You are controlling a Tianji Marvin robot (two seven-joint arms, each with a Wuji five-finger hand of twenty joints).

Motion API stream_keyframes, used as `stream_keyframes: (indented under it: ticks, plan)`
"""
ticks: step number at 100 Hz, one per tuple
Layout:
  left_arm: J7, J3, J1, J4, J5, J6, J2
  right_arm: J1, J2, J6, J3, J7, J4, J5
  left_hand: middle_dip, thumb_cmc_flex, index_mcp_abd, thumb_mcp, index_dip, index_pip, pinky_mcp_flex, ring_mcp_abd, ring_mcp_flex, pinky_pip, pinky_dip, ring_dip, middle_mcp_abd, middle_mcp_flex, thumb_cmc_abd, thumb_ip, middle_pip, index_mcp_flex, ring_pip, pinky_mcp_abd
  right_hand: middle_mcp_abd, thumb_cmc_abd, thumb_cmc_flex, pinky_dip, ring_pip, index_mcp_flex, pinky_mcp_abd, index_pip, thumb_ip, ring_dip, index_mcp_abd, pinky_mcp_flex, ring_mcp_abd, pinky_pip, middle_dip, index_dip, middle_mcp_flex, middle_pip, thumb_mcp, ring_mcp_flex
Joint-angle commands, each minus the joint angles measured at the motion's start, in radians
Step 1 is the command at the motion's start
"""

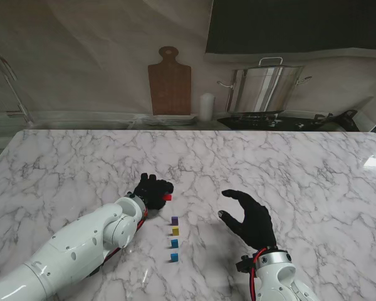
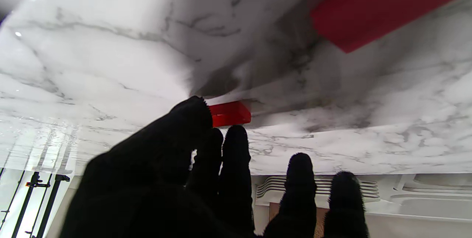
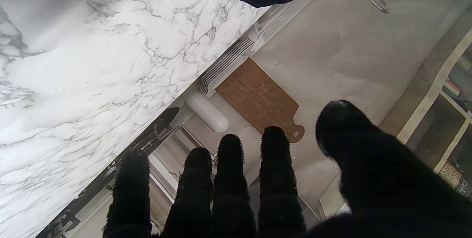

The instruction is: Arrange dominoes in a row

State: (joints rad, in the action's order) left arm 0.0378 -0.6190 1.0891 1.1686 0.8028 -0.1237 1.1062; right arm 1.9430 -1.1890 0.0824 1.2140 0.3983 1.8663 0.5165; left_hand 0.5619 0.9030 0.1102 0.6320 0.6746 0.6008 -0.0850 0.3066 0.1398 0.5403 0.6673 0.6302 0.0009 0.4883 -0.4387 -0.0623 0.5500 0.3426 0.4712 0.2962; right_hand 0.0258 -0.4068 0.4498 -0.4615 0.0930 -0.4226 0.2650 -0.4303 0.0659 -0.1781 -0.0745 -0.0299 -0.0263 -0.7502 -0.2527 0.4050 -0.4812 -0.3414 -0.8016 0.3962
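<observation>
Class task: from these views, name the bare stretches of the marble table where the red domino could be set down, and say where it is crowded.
Bare marble continues the row beyond the purple domino, just right of the left hand holding the red domino. The table's far half is also bare. It is crowded between both hands, where purple, yellow domino and two blue ones stand on the near side of the left hand.

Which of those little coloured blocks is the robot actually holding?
The red domino, pinched in the left hand. The purple, yellow and two blue ones stand untouched in a row.
</observation>
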Motion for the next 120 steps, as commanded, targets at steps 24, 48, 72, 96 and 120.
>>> stream_keyframes:
  ticks: [24, 48, 72, 96, 120]
  plan:
    - [-0.023, 0.017, -0.006, -0.011, 0.013, 0.012, 0.001, 0.004, -0.002, 0.004, -0.001, 0.000, 0.005, 0.002, 0.246, 0.091, 0.058, 0.034, 0.107, 0.105, -0.008, -0.005, 0.012, 0.036, -0.032, 0.034, -0.036, 0.120, -0.118, -0.063, 0.111, -0.029, 0.046, 0.018, 0.002, 0.007, -0.003, -0.018, 0.011, -0.011, 0.001, -0.004, -0.021, -0.010, 0.009, -0.004, -0.001, -0.015, -0.006, 0.014, -0.010, -0.013, -0.010, 0.005]
    - [-0.013, 0.034, -0.016, -0.023, 0.013, 0.018, 0.004, 0.005, -0.002, 0.004, 0.001, 0.000, 0.006, 0.000, 0.358, 0.159, 0.045, 0.029, 0.182, 0.176, -0.006, -0.020, 0.016, 0.056, -0.034, 0.070, -0.052, 0.163, -0.155, -0.068, 0.126, -0.040, 0.097, 0.018, 0.003, 0.006, -0.003, -0.018, 0.011, -0.011, 0.001, -0.005, -0.021, -0.010, 0.009, -0.004, -0.001, -0.015, -0.006, 0.014, -0.010, -0.013, -0.010, 0.005]
    - [-0.011, 0.039, -0.021, -0.025, 0.017, 0.023, 0.004, 0.005, -0.002, 0.005, 0.002, 0.000, 0.006, -0.001, 0.512, 0.205, 0.052, 0.038, 0.209, 0.190, -0.006, -0.046, 0.034, 0.076, -0.041, 0.161, -0.059, 0.197, -0.178, -0.070, 0.221, -0.030, 0.215, 0.021, 0.003, 0.006, -0.002, -0.018, 0.011, -0.011, 0.001, -0.005, -0.021, -0.010, 0.009, -0.004, 0.000, -0.015, -0.006, 0.014, -0.011, -0.014, -0.010, 0.004]
    - [-0.005, 0.039, -0.024, -0.026, 0.026, 0.035, 0.002, 0.004, -0.003, 0.005, 0.001, 0.001, 0.007, 0.000, 0.524, 0.215, 0.071, 0.045, 0.156, 0.133, -0.005, -0.053, 0.084, 0.109, -0.051, 0.227, -0.107, 0.238, -0.179, -0.075, 0.360, 0.021, 0.292, 0.027, 0.003, 0.006, -0.002, -0.018, 0.011, -0.011, 0.001, -0.004, -0.021, -0.010, 0.007, -0.004, 0.001, -0.015, -0.006, 0.014, -0.009, -0.013, -0.011, 0.005]
    - [-0.004, 0.039, -0.028, -0.027, 0.032, 0.048, 0.000, 0.005, -0.003, 0.005, 0.000, 0.001, 0.007, 0.000, 0.540, 0.199, -0.015, 0.011, 0.137, 0.173, -0.008, -0.028, 0.118, 0.129, -0.062, 0.271, -0.108, 0.263, -0.158, -0.070, 0.454, 0.127, 0.329, 0.043, 0.004, 0.006, -0.003, -0.018, 0.011, -0.011, 0.002, -0.005, -0.021, -0.010, 0.008, -0.003, 0.000, -0.015, -0.006, 0.014, -0.010, -0.013, -0.010, 0.004]
